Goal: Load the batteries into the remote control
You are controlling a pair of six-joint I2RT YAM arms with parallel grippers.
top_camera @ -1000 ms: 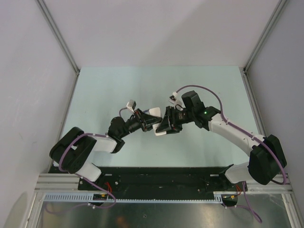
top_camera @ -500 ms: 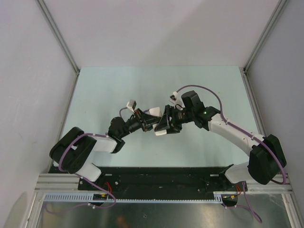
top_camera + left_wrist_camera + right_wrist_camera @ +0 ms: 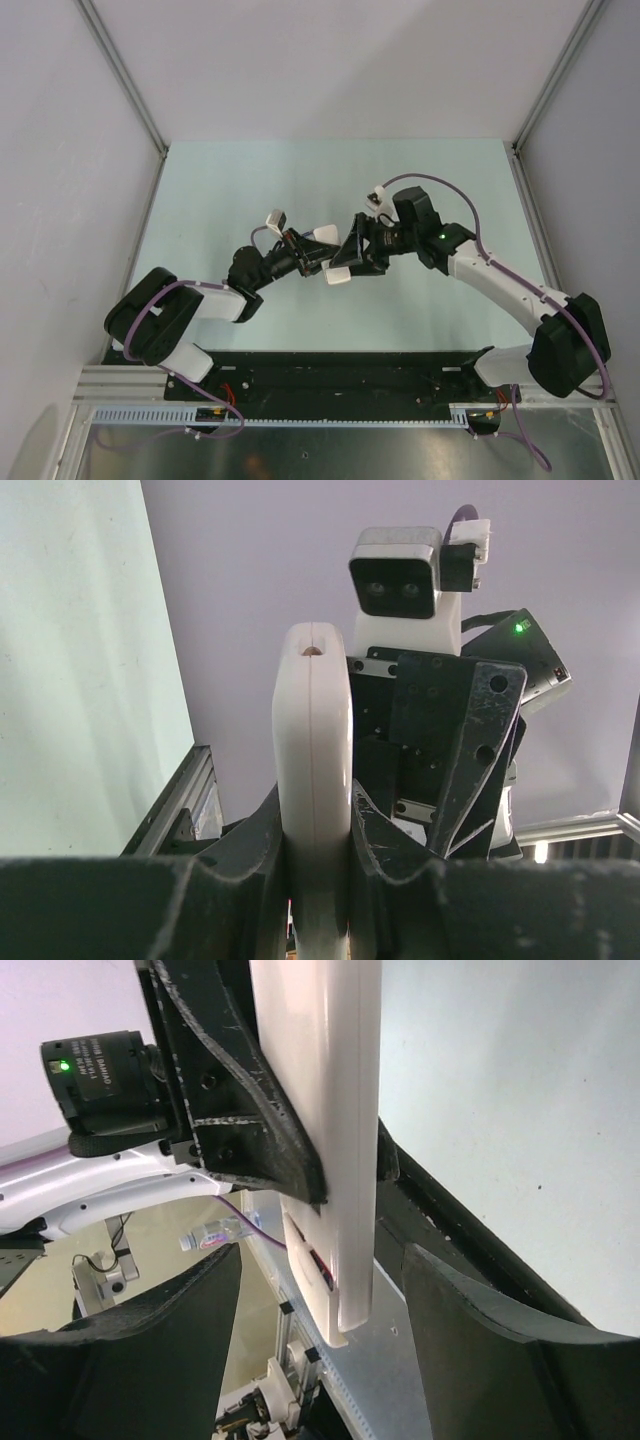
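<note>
L gripper (image 3: 318, 875) pinches remote control (image 3: 312, 770) edge-on over table (image 3: 220, 200) centre; its jaws hide the remote's middle. R gripper (image 3: 320, 1290) spread, 2 fingers flanking it, contact unclear. Arms reach in from 8 and 4 o'clock.

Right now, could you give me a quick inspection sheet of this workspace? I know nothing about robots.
Surface: pale green table.
Job's things: white remote control, held edge-on where the two arms meet; batteries: nothing seen.
Clutter: nothing seen.
Grippers: left tool shut on the remote control; right tool open, its fingers on either side of it.
Cables: a purple cable loops along each arm.
Surroundings: pale walls, metal frame post at the table's corners.
</note>
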